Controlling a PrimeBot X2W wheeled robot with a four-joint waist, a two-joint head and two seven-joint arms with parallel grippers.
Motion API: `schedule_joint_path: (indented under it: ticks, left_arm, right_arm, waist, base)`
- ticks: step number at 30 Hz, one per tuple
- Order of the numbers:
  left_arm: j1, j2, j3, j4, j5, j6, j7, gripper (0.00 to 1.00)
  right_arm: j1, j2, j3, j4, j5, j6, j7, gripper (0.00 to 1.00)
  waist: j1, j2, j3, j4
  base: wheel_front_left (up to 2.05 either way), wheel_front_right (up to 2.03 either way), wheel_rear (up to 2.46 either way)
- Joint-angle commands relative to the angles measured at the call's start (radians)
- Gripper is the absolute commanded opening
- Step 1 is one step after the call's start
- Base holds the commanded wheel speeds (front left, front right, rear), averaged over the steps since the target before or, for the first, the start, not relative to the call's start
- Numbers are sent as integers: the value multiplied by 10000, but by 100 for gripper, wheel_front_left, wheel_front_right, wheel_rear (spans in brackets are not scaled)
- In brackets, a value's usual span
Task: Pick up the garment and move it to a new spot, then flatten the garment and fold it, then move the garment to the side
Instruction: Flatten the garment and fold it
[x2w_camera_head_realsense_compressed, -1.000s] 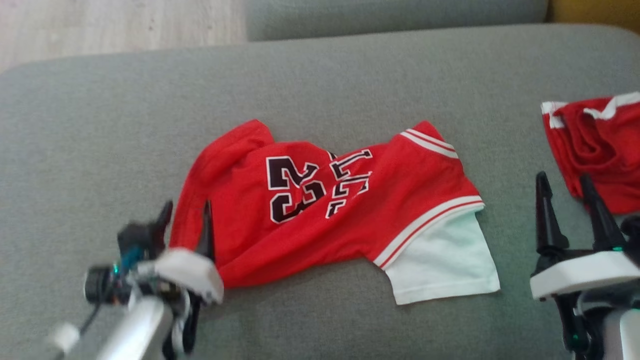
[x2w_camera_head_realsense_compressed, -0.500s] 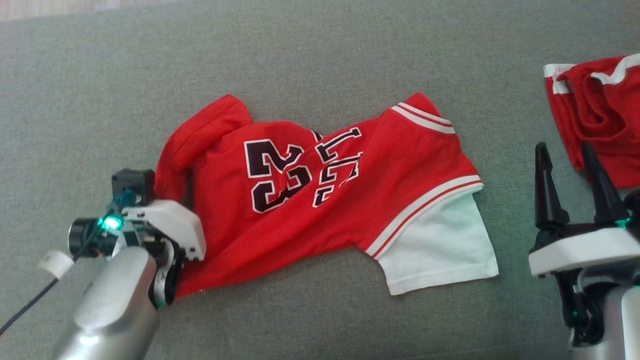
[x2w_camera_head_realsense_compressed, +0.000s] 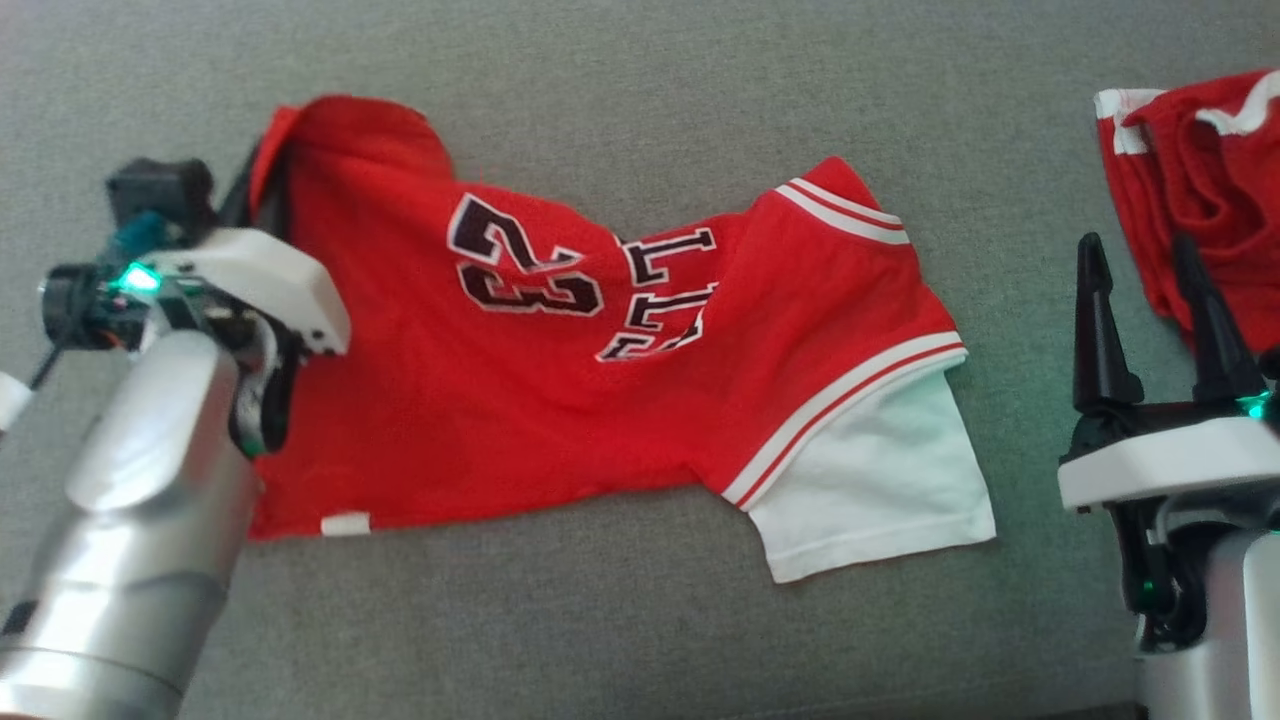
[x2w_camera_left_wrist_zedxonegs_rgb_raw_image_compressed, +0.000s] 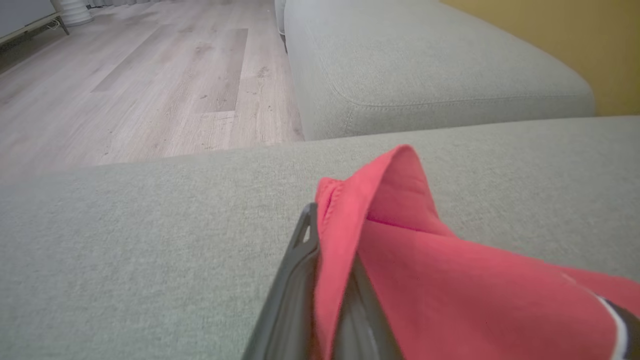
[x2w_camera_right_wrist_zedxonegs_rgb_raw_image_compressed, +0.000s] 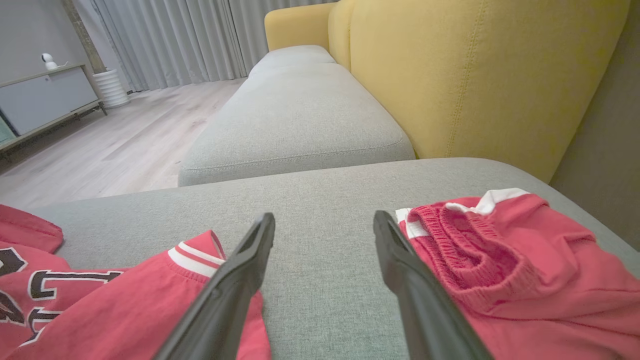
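Garment (x2w_camera_head_realsense_compressed: 560, 400) corner sits pinched in the closed left end effector (x2w_camera_left_wrist_zedxonegs_rgb_raw_image_compressed: 325, 235).

your left gripper (x2w_camera_head_realsense_compressed: 262, 175): fingers pressed together, pinching edge of garment (x2w_camera_head_realsense_compressed: 560, 400); silver forearm (x2w_camera_head_realsense_compressed: 150, 470) slants up from lower left. your right gripper (x2w_camera_head_realsense_compressed: 1138, 250): low at right, fingers pointing up, spread wide, holding nothing.
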Motion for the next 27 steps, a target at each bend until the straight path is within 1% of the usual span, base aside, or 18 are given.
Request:
schedule_joint_path:
  ticks: [1, 4, 5, 6, 7, 13, 15, 16, 20, 24, 25, 27]
  left_arm:
    - [-496, 468, 510, -78, -157, -39, -206, 0]
    - [-702, 471, 657, 275, -275, -129, -487, 0]
    - [-709, 462, 669, 394, -313, -181, -536, 4]
    - [-687, 433, 683, 490, -389, -270, -562, 47]
    - [-659, 411, 725, 546, -467, -340, -649, 100]
    - [-190, 469, 900, 407, -712, -644, -1396, 100]
    - [84, 547, 917, 180, -747, -728, -1610, 100]
    - [434, 645, 927, -133, -765, -756, -1791, 100]
    - [1518, 757, 927, -1141, -832, -548, -1974, 100]
    - [3009, 804, 833, -2383, -895, -135, -1976, 100]
    - [3009, 804, 833, -2383, -895, -135, -1976, 100]
    - [3813, 803, 762, -3006, -898, 140, -1983, 100]
  right_arm:
    - [-279, -85, 208, -255, 57, 73, -158, 100]
    - [-334, -85, 219, -96, 68, 73, -279, 100]
    - [-334, -85, 225, -35, 66, 73, -324, 100]
    - [-324, -85, 230, 24, 61, 73, -372, 100]
    - [-308, -85, 240, 77, 73, 73, -427, 100]
    - [-81, -85, 297, 377, 4, 73, -681, 100]
    - [12, -85, 327, 450, -69, 73, -765, 100]
    - [130, -85, 369, 534, -180, 73, -842, 100]
    - [475, -85, 447, 700, -301, 73, -994, 100]
    - [963, -85, 498, 811, -616, 73, -1186, 100]
    - [963, -85, 498, 811, -616, 73, -1186, 100]
    - [1229, -85, 513, 867, -647, 73, -1267, 100]
  waist:
    - [-1, 0, 28, -49]
    - [-1, 0, 2, -91]
    - [-1, 0, -36, -90]
    - [-1, 0, -84, -79]
    - [-1, 0, -140, -56]
    - [-1, 0, -714, 270]
    - [-1, 0, -987, 415]
    - [-1, 0, -1318, 579]
    - [-1, 0, -2029, 879]
    - [-1, 0, -2743, 1159]
    - [-1, 0, -2743, 1159]
    - [-1, 0, -3055, 1260]
  base:
    - [0, 0, 0]
    - [0, 0, 0]
    - [0, 0, 0]
    - [0, 0, 0]
    - [0, 0, 0]
    - [0, 0, 0]
    - [0, 0, 0]
    - [0, 0, 0]
    - [0, 0, 0]
    - [0, 0, 0]
    - [0, 0, 0]
    - [0, 0, 0]
